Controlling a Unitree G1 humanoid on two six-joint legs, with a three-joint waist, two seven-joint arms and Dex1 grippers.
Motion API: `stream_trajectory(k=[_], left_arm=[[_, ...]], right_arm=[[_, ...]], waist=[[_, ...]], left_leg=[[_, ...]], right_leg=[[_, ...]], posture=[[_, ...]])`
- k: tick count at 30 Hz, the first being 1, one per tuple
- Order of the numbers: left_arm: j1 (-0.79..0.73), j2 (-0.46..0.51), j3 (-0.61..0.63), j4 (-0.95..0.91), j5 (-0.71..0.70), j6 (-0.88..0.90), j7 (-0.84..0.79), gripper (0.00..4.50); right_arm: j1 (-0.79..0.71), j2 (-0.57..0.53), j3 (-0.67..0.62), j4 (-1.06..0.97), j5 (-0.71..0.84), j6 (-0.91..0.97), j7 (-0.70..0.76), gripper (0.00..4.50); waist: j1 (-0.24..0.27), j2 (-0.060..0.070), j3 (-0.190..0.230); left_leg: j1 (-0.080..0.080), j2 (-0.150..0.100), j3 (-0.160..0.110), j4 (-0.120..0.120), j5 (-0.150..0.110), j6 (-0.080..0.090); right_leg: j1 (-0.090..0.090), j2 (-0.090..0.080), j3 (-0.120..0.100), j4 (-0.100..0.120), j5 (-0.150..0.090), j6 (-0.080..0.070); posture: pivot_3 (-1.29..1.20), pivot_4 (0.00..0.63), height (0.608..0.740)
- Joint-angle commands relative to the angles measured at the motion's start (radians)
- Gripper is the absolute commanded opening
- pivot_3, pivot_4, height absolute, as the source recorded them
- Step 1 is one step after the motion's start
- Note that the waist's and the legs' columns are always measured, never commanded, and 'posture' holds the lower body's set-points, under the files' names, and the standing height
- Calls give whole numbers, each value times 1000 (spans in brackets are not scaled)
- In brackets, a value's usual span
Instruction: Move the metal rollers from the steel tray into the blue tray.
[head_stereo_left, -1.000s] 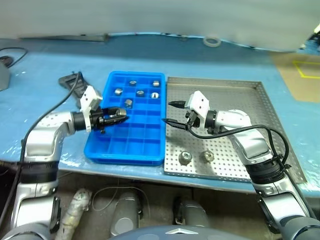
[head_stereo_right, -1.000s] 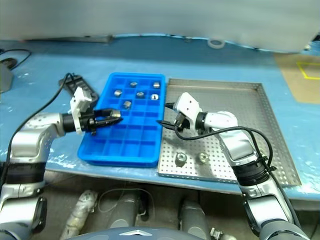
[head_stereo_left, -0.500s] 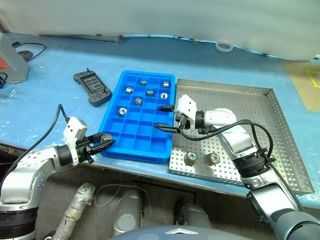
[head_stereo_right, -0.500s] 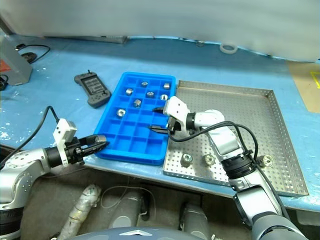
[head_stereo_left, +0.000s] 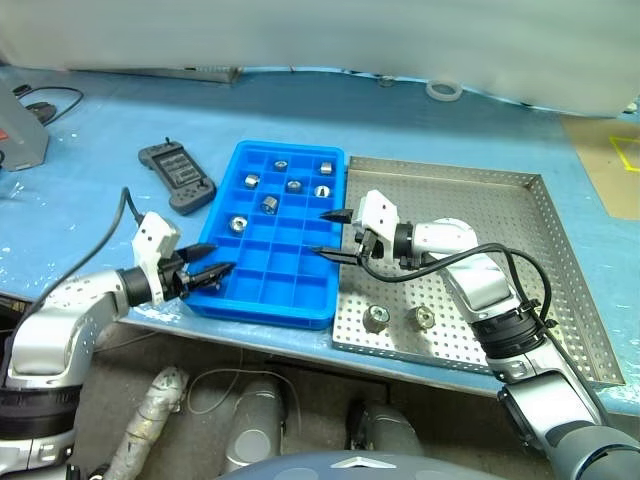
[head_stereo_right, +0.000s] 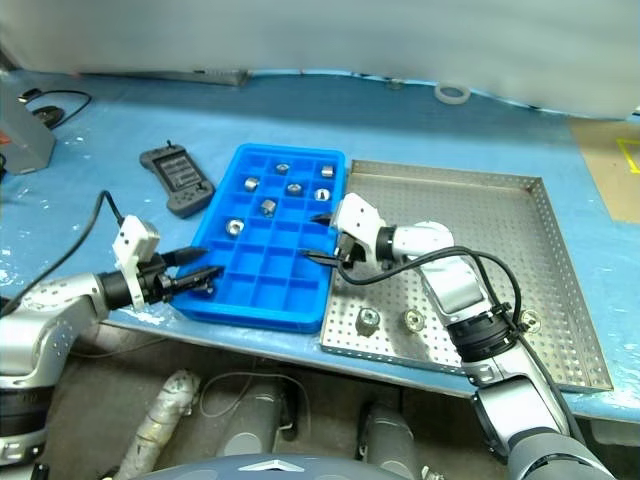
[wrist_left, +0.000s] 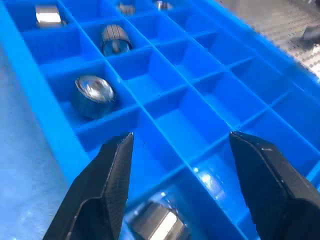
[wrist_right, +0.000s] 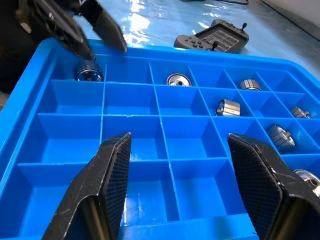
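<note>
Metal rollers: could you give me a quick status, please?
Left gripper open over blue tray, roller below it. Right gripper open, empty. Rollers remain in steel tray. Nothing obstructing.

Blue tray (head_stereo_left: 262, 290): bright blue plastic, a grid of small square compartments, flat on the table, its right rim just beside the steel tray
Steel tray (head_stereo_left: 500, 215): grey square, perforated floor, low raised rims, flat, right of the blue tray
Metal rollers (head_stereo_left: 239, 225): short silvery cylinders with a central hole; several sit one to a compartment in the far half of the blue tray, one more in a near corner compartment; two lie on the steel tray's near floor, a third near its near right rim
</note>
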Motion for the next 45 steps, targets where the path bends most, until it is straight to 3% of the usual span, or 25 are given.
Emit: stream_trajectory(k=[1, 4, 8, 16, 21, 25, 32, 45], left_arm=[[-92, 37, -14, 40, -16, -26, -46, 3192], [-197, 33, -69, 106, -5, -52, -88, 3192], [-379, -52, -260, 287, 98, -153, -156, 3192], [-633, -288, -467, 585, 181, -298, -348, 3192], [-688, -298, -555, 646, 214, -317, -523, 3192], [-762, -311, -624, 641, 240, -238, -604, 3192], [-794, -342, -668, 574, 282, -245, -623, 3192], [-620, -371, -777, 445, 360, -148, -520, 3192]], right_arm=[[17, -21, -47, -61, -1, 12, -31, 3238], [43, -38, -73, -93, 2, 34, -61, 3238], [135, -92, -157, -203, 4, 94, -127, 3238], [431, -148, -348, -496, 6, 260, -283, 3238], [560, -140, -403, -630, 14, 331, -344, 3238], [612, -136, -417, -672, 9, 359, -380, 3238], [640, -112, -383, -690, 10, 362, -417, 3238], [710, -108, -368, -754, 28, 414, -433, 3238]], waist=[[-1, 0, 0], [-1, 0, 0], [-8, 0, 0], [-98, -1, -1], [-171, 0, -2], [-185, 0, -2], [-190, 0, -2], [-190, 3, -4]], left_leg=[[0, 0, 0, 0, 0, 0], [0, -2, 0, 1, 1, 1], [0, -2, 1, 2, 2, 0], [-7, -2, 1, 10, 1, 8], [-6, -1, 1, 12, -4, 14], [-6, 0, 1, 15, -3, 13], [-5, -1, 1, 20, -8, 16], [-5, -1, 1, 22, -10, 18]], right_leg=[[0, 0, 0, 0, 0, 0], [1, -1, 0, 0, 0, 0], [1, -2, 1, 0, 0, 0], [-2, -3, 1, 1, 1, 1], [0, -2, 3, 0, 0, 0], [1, -1, 2, 1, 0, 0], [6, -3, 2, 0, 1, 0], [7, -3, 2, -1, 0, 0]], posture=[[141, 150, 740], [60, 150, 740], [-84, 150, 740], [-338, 150, 740], [-407, 150, 740], [-432, 150, 740], [-430, 150, 740], [-457, 150, 740]])
